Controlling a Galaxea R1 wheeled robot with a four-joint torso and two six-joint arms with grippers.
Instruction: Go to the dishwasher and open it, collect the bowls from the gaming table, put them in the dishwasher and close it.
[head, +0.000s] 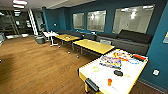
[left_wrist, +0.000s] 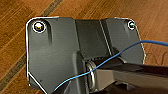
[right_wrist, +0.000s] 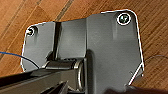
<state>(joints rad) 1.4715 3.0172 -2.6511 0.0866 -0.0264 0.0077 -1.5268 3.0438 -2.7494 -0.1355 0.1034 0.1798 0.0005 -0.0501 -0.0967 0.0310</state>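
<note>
Wooden floor (head: 35, 62) throughout, teal walls (head: 157, 53) with interior windows (head: 96, 20). Dark sofa (head: 130, 40) along wall. Two wooden tables (head: 93, 46) in row before sofa; small white table (head: 50, 34) beyond. Near right: white-topped table (head: 100, 75) bearing colourful printed sheets (head: 111, 62), orange cup (head: 109, 81), dark oval object (head: 118, 73).

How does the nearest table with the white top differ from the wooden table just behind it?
The white-topped table is cluttered: a colourful sheet, a small orange object and a dark oval object lie on it. The wooden table has a plain yellow-brown top with nothing I can make out on it. The white-topped table stands closest to the camera; the wooden table stands farther back, beside the dark sofa. Both are rectangular and stand on the wood floor.
</note>
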